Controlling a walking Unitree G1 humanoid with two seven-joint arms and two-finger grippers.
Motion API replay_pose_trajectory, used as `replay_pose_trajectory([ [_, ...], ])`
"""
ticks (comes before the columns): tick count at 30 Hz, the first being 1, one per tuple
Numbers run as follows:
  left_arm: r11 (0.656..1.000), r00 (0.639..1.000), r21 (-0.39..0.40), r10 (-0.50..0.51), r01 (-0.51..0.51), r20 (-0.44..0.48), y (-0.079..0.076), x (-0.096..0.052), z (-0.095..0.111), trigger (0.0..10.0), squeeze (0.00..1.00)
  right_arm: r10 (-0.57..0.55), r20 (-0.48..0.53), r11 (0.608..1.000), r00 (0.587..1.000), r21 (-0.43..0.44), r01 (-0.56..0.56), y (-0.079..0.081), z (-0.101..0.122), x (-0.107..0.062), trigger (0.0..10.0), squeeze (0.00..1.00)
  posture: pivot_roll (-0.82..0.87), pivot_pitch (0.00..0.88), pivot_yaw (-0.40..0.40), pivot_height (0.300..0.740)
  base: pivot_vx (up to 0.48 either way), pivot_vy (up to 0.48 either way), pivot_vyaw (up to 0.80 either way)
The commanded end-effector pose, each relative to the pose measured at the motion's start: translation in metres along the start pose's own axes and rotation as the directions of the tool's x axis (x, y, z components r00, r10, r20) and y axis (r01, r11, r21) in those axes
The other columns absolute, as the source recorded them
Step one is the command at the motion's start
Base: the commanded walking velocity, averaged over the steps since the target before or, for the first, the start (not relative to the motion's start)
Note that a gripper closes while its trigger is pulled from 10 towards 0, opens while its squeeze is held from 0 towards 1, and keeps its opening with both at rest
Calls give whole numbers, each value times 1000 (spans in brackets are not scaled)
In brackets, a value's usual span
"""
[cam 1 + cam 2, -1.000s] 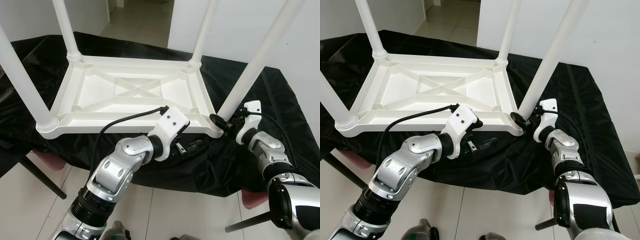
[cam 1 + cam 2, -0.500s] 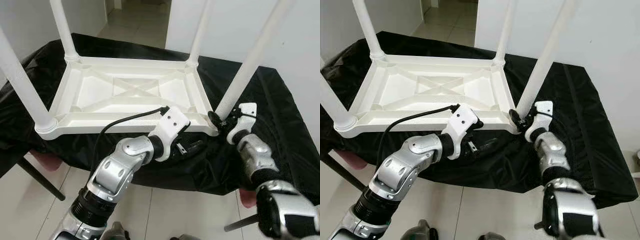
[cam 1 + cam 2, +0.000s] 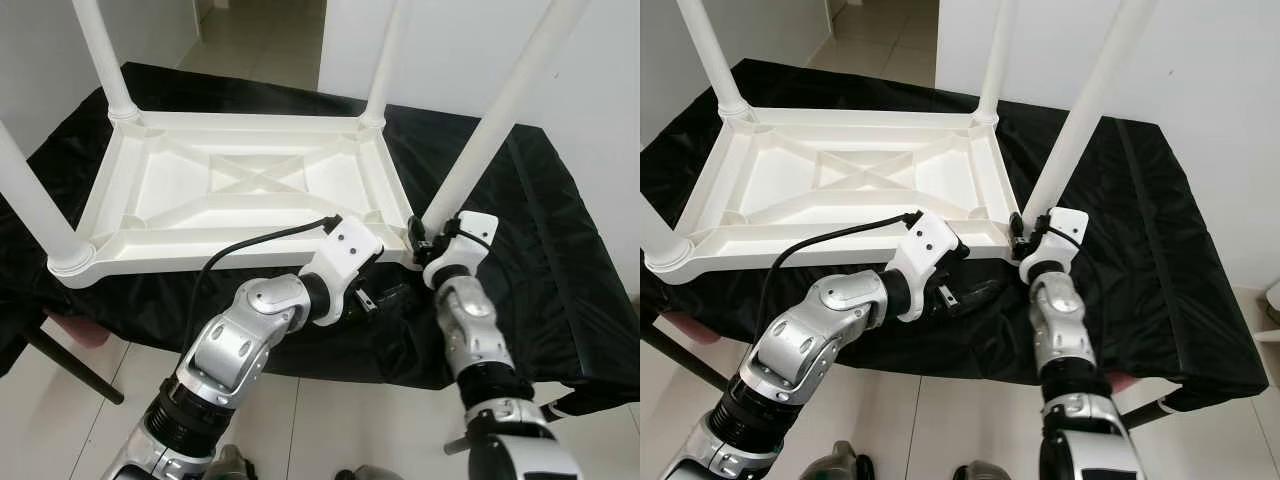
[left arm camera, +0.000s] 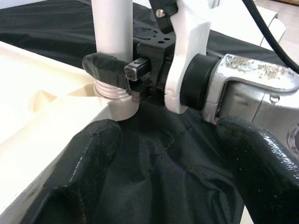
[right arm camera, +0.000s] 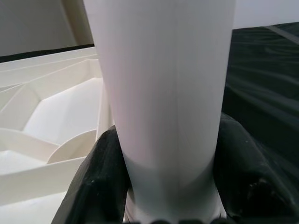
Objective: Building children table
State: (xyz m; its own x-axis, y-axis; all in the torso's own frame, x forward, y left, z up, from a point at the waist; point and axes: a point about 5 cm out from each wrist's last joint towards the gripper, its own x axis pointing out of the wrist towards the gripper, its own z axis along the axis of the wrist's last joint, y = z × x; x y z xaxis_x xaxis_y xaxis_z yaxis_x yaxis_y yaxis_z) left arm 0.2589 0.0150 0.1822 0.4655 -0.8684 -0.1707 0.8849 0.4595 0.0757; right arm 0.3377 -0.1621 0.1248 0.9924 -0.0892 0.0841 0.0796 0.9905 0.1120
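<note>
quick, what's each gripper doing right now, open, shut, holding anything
Left gripper: open, holding nothing, hovering over the black cloth beside the table's near right corner.
Right gripper: shut on the base of the white plastic table leg.

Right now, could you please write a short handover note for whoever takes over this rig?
Right tool: shut on the near-right leg, low at its base by the corner socket.
Left tool: open, empty, hovering over the black cloth beside that same corner.
Upturned white table lies on the cloth with all four legs standing up.
Done: legs in place.
Left: I cannot tell whether the near-right leg is fully seated; check it, release, then turn the table upright.
</note>
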Motion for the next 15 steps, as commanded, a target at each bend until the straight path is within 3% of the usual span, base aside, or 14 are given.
replay_pose_trajectory([
  [1,1000,1000,0,14,-14,-1,-2,0,0,10000,0,-62,-48,998,997,-2,62,1,-9,-5,10000,0,48,22,-56,740,0,0,0],
  [4,1000,1000,-1,11,-11,0,-3,1,0,10000,0,-140,-40,990,989,-3,140,2,-5,-9,10000,0,50,18,-59,740,0,0,0],
  [12,1000,1000,-6,13,-13,1,-4,1,0,10000,0,-171,-46,985,984,-35,170,0,-3,-13,10000,0,53,15,-64,740,0,0,0],
  [13,1000,1000,-5,14,-14,1,-3,1,-1,10000,0,-168,-52,985,984,-32,167,0,-3,-14,10000,318,56,9,-65,740,0,0,0],
  [14,1000,1000,-5,14,-14,1,-3,1,-1,10000,0,-168,-52,985,984,-32,167,0,-3,-14,10000,318,56,9,-65,740,0,0,0],
  [15,1000,1000,-5,16,-16,0,-3,1,-1,10000,0,-163,-55,986,985,-26,162,0,-3,-14,10000,1000,56,9,-65,740,0,0,0],
])
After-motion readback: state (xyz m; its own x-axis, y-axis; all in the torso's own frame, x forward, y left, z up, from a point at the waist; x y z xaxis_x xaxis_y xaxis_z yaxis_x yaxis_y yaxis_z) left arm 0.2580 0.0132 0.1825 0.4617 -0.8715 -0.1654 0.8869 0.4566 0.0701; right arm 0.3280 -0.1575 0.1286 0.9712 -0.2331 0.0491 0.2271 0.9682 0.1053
